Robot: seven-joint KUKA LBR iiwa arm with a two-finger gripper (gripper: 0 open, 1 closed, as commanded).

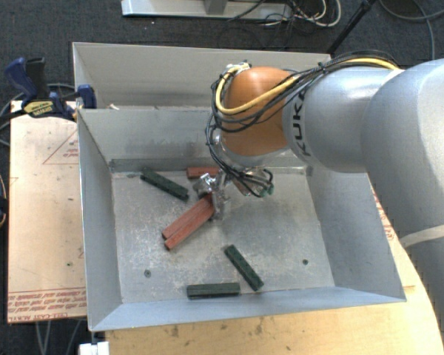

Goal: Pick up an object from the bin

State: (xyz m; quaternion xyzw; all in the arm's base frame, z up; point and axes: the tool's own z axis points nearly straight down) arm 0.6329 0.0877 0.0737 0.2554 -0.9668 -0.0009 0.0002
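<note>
Claw low over the upper end of the red-brown bar, mid-bin.
Can't tell how wide the claw is set, or whether it's got anything; the wrist & cables hide that. The bar lies slantwise on the bin floor, approx. centre, running lower left to upper right, w/ its upper-right end right at the claw. A shorter red-brown piece sits just behind it, a dark green bar lies to the left, and 2 more green bars are well apart at the front. Handling, my guess: stiff, light, flat-sided, not fragile, prob. a bit slick on metal. Best hold is across the narrow width, nearer the middle. Gripped at the end, it'll likely tilt on the lift.
</note>
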